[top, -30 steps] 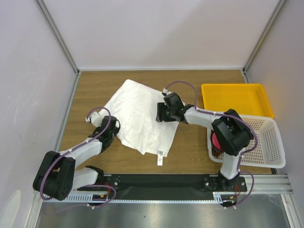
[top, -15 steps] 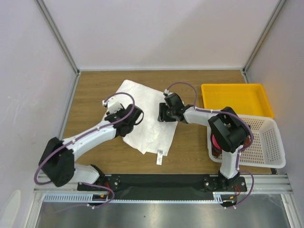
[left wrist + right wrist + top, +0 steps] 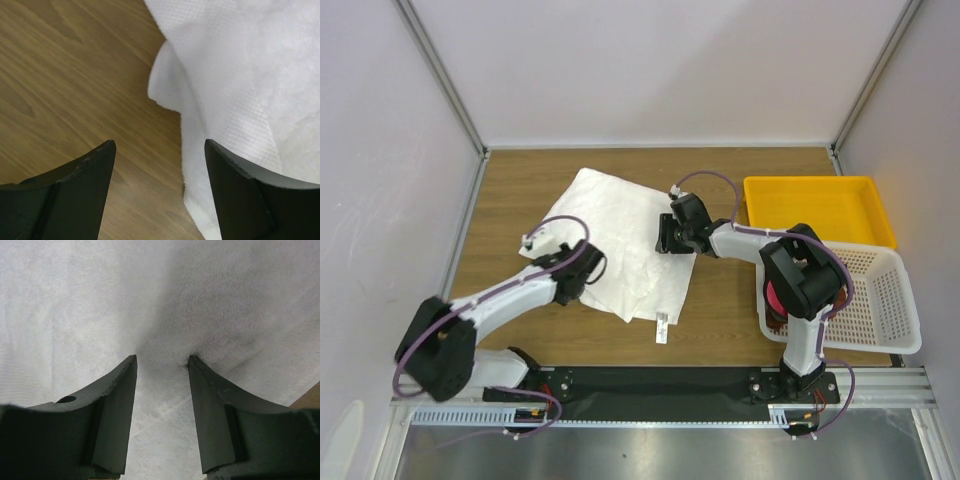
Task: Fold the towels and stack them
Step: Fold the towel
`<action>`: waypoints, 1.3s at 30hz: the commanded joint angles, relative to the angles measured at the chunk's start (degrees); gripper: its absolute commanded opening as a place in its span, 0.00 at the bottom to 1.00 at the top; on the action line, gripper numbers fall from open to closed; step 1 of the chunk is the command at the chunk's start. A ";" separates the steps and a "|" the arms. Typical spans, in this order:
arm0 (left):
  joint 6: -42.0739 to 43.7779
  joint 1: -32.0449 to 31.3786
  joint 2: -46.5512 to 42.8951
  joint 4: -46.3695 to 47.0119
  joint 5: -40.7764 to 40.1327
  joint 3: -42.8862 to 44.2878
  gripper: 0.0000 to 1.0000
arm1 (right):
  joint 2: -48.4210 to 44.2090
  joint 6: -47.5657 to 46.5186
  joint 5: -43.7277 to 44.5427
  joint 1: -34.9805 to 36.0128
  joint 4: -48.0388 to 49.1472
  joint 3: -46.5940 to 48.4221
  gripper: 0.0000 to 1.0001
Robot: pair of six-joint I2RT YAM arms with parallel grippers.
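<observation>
The large white towel [image 3: 610, 215] lies spread on the wooden table, its small tag [image 3: 662, 327] at the near corner. My left gripper [image 3: 586, 270] hovers open over the towel's near-left edge. In the left wrist view this gripper [image 3: 160, 150] has bare wood between its jaws and the towel [image 3: 250, 75] edge under the right finger. My right gripper [image 3: 666, 238] stands on the towel's right side. In the right wrist view it [image 3: 161, 360] is open, tips pressed into puckered towel [image 3: 75, 300]. A magenta-pink towel [image 3: 773, 296] sits in the basket, mostly hidden by the right arm.
A white perforated basket [image 3: 885, 300] stands at the right near edge, with a yellow tray [image 3: 818, 208] behind it. Bare wood [image 3: 510, 200] shows left of the towel. Side and back walls enclose the table.
My left gripper carried the towel's left edge rightward, opened, let it go and drew back toward the near left. The right gripper stayed put on the towel, its jaws narrowing slightly.
</observation>
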 commanded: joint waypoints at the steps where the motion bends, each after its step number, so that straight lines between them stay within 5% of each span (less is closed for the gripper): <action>1: 7.22 8.00 -11.13 15.65 10.84 -8.48 0.77 | 0.31 -1.36 2.22 -0.48 -3.76 -1.66 0.51; 7: 8.63 16.72 -21.44 29.12 17.54 -21.60 0.76 | -0.22 -1.98 2.22 -0.22 -4.73 -1.49 0.50; 11: 8.54 19.44 -23.04 35.10 19.83 -24.52 0.67 | -0.40 -1.89 2.22 0.13 -5.35 -1.57 0.50; 20: 12.49 28.93 -20.23 45.98 25.71 -27.59 0.57 | -0.40 -1.98 2.22 0.83 -6.40 -1.22 0.50; 31: 15.66 29.21 -13.38 53.13 31.00 -25.85 0.53 | 0.30 -2.33 3.98 0.66 -7.81 0.09 0.49; 34: 16.71 29.12 -11.79 52.78 30.65 -24.44 0.39 | 0.48 -2.33 4.15 0.74 -7.98 0.27 0.49; 38: 17.51 29.21 -12.14 48.84 30.47 -21.98 0.00 | 0.74 -2.42 4.33 0.40 -8.33 0.53 0.48; 39: 17.59 29.21 -13.88 47.17 30.30 -21.28 0.00 | 0.83 -2.42 4.33 0.22 -8.42 0.54 0.47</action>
